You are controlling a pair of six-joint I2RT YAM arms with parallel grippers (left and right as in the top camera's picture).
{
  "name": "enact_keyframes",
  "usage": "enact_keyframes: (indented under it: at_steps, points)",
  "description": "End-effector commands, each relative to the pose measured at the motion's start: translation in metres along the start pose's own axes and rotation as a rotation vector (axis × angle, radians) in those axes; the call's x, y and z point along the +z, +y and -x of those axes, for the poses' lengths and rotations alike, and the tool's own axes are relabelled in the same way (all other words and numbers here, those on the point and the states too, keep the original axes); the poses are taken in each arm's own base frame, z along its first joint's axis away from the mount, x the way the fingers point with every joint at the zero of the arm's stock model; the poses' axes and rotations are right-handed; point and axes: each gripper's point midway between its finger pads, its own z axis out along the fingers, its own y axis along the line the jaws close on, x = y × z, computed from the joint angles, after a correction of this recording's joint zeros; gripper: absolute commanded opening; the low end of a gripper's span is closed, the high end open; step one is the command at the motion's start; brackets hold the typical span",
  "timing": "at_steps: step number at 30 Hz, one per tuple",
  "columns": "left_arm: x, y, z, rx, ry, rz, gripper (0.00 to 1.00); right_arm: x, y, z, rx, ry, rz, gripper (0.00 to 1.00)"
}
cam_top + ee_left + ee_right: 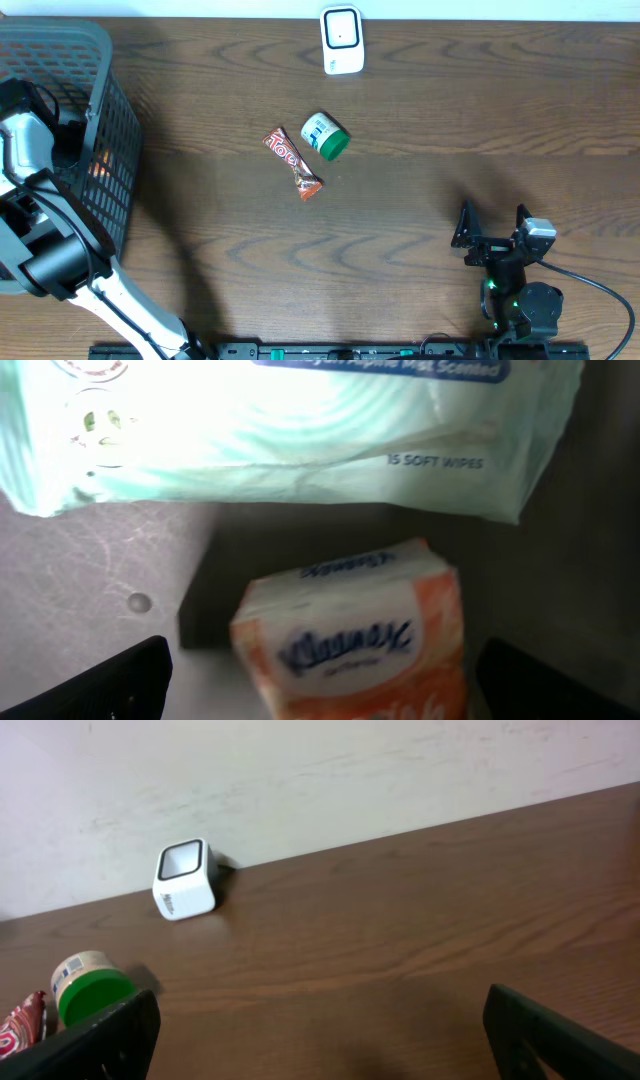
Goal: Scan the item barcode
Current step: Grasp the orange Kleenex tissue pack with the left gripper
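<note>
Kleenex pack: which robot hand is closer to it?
Left. The left gripper hangs just above the Kleenex pack inside the basket; the right gripper is far away across the table.

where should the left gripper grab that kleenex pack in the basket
Grip the Kleenex pack across its two long sides, coming straight down from above. It lies label up on the basket floor, apart from the wipes pack, and its width looks to fit between the open left fingers.
</note>
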Motion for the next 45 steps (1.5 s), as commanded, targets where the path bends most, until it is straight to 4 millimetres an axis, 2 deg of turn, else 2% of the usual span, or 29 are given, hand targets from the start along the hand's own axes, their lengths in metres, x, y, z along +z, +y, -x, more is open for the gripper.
enact_keyframes:
  at_steps: [1, 11, 20, 23, 26, 27, 28, 32, 37, 42, 45]
  points:
    - [0.007, -0.001, -0.003, -0.046, 0.023, 0.004, 0.98, 0.0, 0.004, -0.001, 0.007, 0.004, 0.013, 0.99]
    - [0.01, -0.002, -0.008, -0.134, 0.032, 0.014, 0.98, 0.0, 0.004, -0.001, 0.007, 0.004, 0.014, 0.99]
    - [0.044, 0.009, -0.028, -0.12, 0.109, 0.096, 0.97, 0.0, 0.004, -0.001, 0.007, 0.004, 0.013, 0.99]
    - [0.043, 0.012, -0.029, -0.109, 0.118, 0.104, 0.83, 0.0, 0.004, -0.001, 0.007, 0.004, 0.014, 0.99]
    - [0.037, 0.014, -0.026, -0.065, 0.116, 0.098, 0.65, 0.0, 0.004, -0.001, 0.007, 0.004, 0.013, 0.99]
    - [0.034, 0.016, -0.025, -0.06, 0.116, 0.098, 0.56, 0.0, 0.004, -0.001, 0.007, 0.004, 0.013, 0.99]
    - [0.03, 0.019, -0.024, -0.064, 0.116, 0.099, 0.52, 0.0, 0.004, -0.001, 0.007, 0.004, 0.013, 0.99]
    - [0.011, 0.029, -0.015, -0.095, 0.108, 0.095, 0.51, 0.0, 0.004, -0.001, 0.007, 0.004, 0.013, 0.99]
    - [-0.033, 0.039, 0.003, -0.115, 0.049, 0.047, 0.51, 0.0, 0.004, -0.001, 0.007, 0.004, 0.014, 0.99]
    - [-0.104, 0.048, 0.021, -0.138, -0.076, -0.05, 0.51, 0.0, 0.004, -0.001, 0.007, 0.004, 0.013, 0.99]
    - [-0.159, 0.049, 0.025, -0.148, -0.176, -0.141, 0.52, 0.0, 0.004, -0.001, 0.007, 0.004, 0.014, 0.99]
